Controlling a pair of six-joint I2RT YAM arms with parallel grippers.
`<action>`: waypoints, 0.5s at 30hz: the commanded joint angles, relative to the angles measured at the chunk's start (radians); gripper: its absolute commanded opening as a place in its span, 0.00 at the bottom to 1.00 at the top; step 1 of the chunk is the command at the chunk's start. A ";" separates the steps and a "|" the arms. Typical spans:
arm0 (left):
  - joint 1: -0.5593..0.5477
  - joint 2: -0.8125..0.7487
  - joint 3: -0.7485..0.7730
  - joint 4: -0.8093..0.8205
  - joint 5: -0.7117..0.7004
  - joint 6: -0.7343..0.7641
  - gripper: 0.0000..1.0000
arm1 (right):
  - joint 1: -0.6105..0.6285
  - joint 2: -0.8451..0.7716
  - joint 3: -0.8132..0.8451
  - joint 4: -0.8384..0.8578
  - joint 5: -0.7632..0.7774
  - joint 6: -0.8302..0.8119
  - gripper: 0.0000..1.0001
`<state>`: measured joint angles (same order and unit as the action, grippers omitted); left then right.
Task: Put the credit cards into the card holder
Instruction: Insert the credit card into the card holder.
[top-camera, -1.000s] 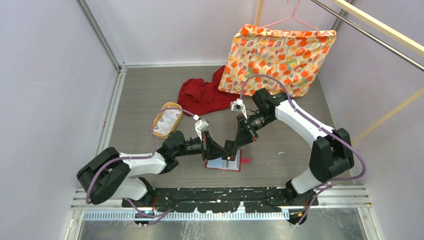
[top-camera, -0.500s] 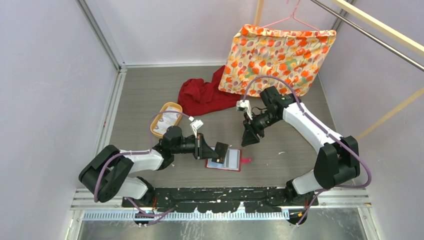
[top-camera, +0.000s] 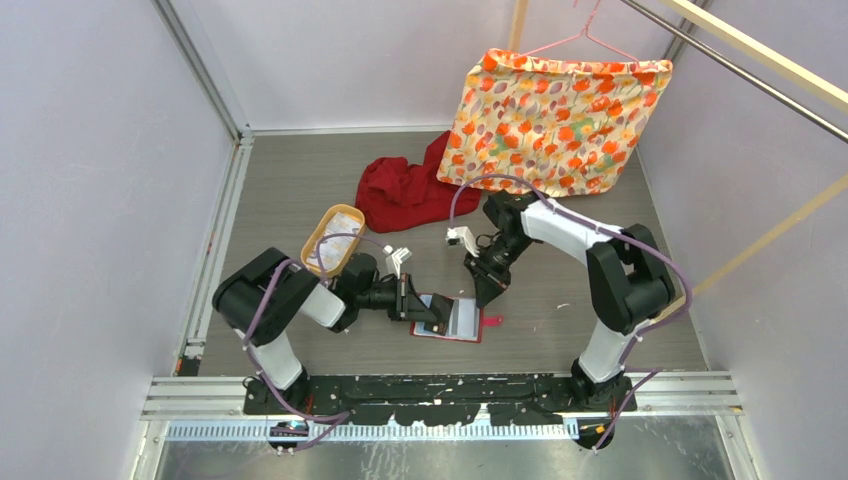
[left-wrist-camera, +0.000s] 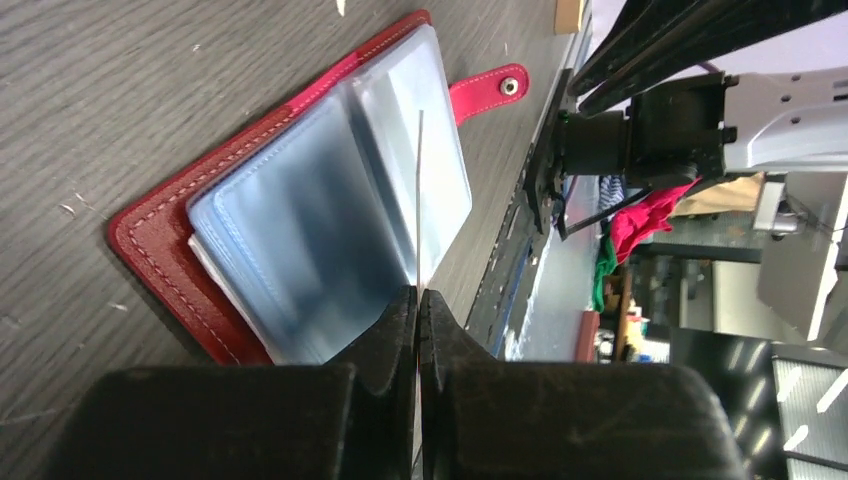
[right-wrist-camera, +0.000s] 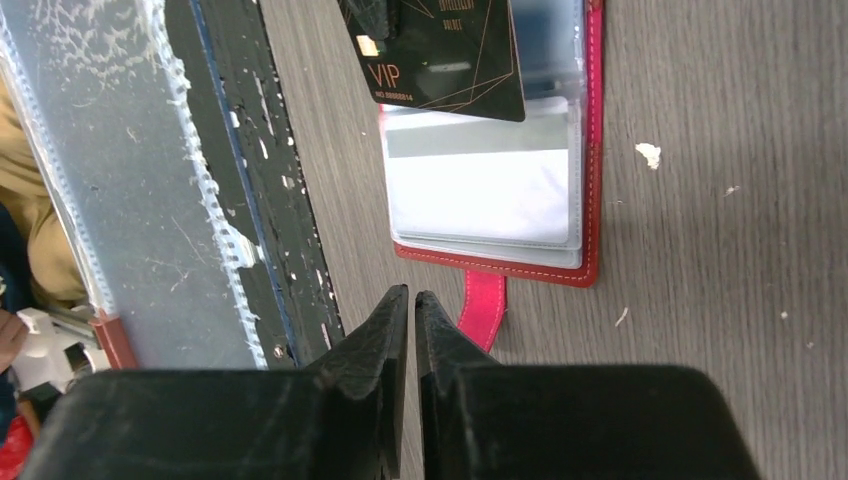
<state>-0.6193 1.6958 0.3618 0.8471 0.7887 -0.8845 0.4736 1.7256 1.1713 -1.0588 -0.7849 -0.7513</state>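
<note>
The red card holder (top-camera: 468, 325) lies open near the table's front edge, its clear sleeves (left-wrist-camera: 300, 220) facing up and its snap tab (right-wrist-camera: 483, 305) pointing right. My left gripper (top-camera: 427, 309) is shut on a black VIP credit card (right-wrist-camera: 450, 55), which hangs over the left half of the holder. In the left wrist view that card (left-wrist-camera: 420, 200) shows edge-on, running from the jaws (left-wrist-camera: 418, 292) down to the sleeves. My right gripper (top-camera: 490, 288) hovers just behind the holder's right side; its jaws (right-wrist-camera: 412, 295) stand almost together with nothing between them. More whitish credit cards (top-camera: 335, 245) lie in a tan tray.
The tan oval tray (top-camera: 312, 262) sits behind the left arm. A red cloth (top-camera: 405, 190) is heaped at the back. A floral bag (top-camera: 555, 110) hangs on a hanger behind the right arm. The black rail (right-wrist-camera: 270, 200) marks the table's near edge.
The right gripper released the black card, drew back, then returned beside the holder with its jaws nearly together. The left gripper kept the card and lowered it onto the holder's sleeves.
</note>
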 joint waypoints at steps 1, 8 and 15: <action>0.009 0.081 -0.004 0.231 0.029 -0.106 0.00 | 0.038 0.060 0.058 -0.010 0.066 0.049 0.12; 0.036 0.141 -0.016 0.297 0.035 -0.171 0.00 | 0.070 0.116 0.069 0.023 0.131 0.106 0.11; 0.040 0.126 -0.049 0.319 0.025 -0.238 0.00 | 0.077 0.148 0.075 0.045 0.164 0.147 0.11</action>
<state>-0.5838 1.8305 0.3351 1.0927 0.8047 -1.0729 0.5438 1.8668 1.2140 -1.0363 -0.6552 -0.6434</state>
